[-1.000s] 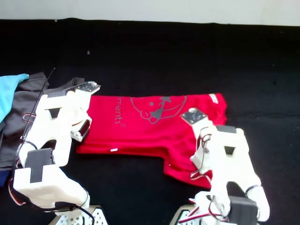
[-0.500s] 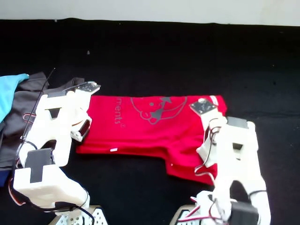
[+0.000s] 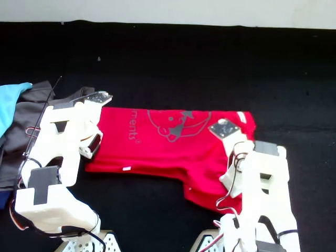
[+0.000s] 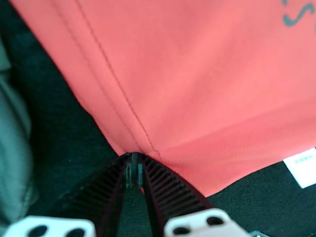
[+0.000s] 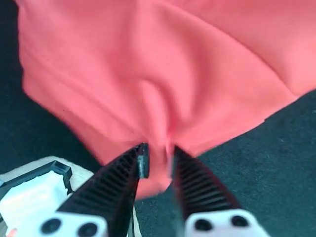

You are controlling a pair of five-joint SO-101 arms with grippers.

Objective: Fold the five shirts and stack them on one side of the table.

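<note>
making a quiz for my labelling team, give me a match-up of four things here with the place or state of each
Things:
1. red shirt
2. blue shirt
3. grey shirt
4. left gripper

Places or states:
A. shut on a hem corner of red cloth
B. at the left edge of the high view
C. spread across the middle of the table
D. dark heap right beside the blue one

Pairs: 1-C, 2-B, 3-D, 4-A
</note>
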